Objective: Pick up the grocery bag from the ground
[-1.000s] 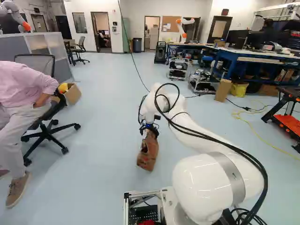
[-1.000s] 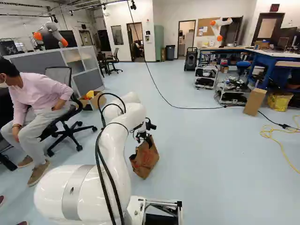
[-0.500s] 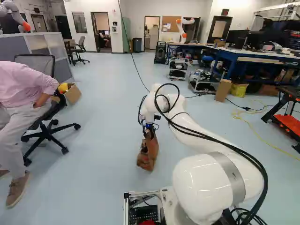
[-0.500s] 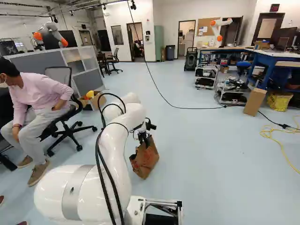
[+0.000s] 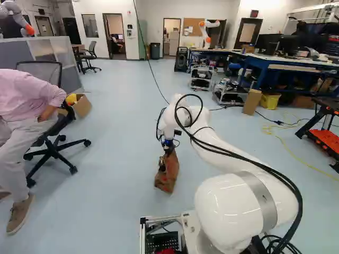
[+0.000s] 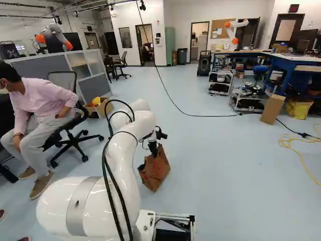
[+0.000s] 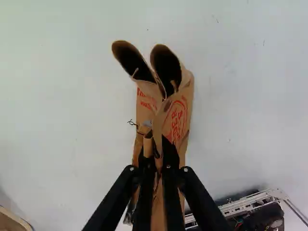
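At the foot of the right base view sit the lowest joint of the white arm (image 6: 62, 203) and, beside it, the metal frame (image 6: 145, 223) of the base; from there the arm reaches forward and down, its black gripper (image 6: 153, 149) over the brown paper grocery bag (image 6: 155, 173); the two fingers are drawn close and clamped on the bag's gathered paper, from both sides; the bag is at floor level ahead of the base, though I cannot tell whether its bottom bears on the floor; seen along the gripper, its long axis runs in line with the fingers, from under them to ahead of them, with the mouth spread in two dark openings ahead of the fingertips; red print shows on its sides; in the right base view it leans a little.

Left of the bag and well apart from it, an office chair (image 5: 55, 149) spreads its wheeled foot; behind the chair is an open cardboard box (image 5: 82, 106) with something yellow inside; to the right lie a yellow cord (image 6: 301, 159) and, beyond it, a yellow bin (image 6: 298, 109) near a tall carton (image 6: 272, 109); a black cable (image 6: 200, 116) crosses the floor beyond the bag; farther on stand a loaded cart (image 6: 250, 103), blue workbenches (image 5: 254, 66), a black speaker (image 5: 181, 59) and another robot (image 5: 209, 32).
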Tool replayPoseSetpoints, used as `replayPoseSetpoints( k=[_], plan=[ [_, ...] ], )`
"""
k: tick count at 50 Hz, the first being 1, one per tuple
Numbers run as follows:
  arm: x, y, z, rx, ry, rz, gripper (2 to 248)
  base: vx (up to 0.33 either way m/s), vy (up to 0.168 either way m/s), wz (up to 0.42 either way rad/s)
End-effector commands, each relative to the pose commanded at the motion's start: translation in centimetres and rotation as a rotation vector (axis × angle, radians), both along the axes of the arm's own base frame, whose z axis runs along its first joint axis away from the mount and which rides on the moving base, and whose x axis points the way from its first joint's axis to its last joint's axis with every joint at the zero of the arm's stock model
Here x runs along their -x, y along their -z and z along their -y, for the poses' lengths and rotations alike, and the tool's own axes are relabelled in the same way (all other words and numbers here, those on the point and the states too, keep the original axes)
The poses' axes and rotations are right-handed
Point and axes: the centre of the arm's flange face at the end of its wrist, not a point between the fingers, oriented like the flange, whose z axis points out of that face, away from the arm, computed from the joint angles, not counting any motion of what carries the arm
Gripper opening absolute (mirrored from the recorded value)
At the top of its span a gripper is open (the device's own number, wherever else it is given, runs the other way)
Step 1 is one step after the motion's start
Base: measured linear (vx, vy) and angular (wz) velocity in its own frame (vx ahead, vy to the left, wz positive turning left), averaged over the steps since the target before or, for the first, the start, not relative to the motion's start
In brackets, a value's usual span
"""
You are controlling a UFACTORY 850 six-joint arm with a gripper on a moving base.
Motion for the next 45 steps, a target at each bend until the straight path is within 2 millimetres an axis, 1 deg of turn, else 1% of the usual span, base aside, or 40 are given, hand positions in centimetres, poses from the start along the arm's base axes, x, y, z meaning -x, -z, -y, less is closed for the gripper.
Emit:
replayPoseSetpoints(
  k=[24,31,45],
  plan=[
    [-0.2,-0.1,0.0,-0.003,0.0,0.024,24,0.0,0.0,0.0],
    [-0.3,-1.6,0.0,-0.003,0.0,0.025,24,0.0,0.0,0.0],
    [-0.1,-5.4,-0.1,-0.006,-0.001,0.055,24,0.0,0.0,0.0]
  ],
)
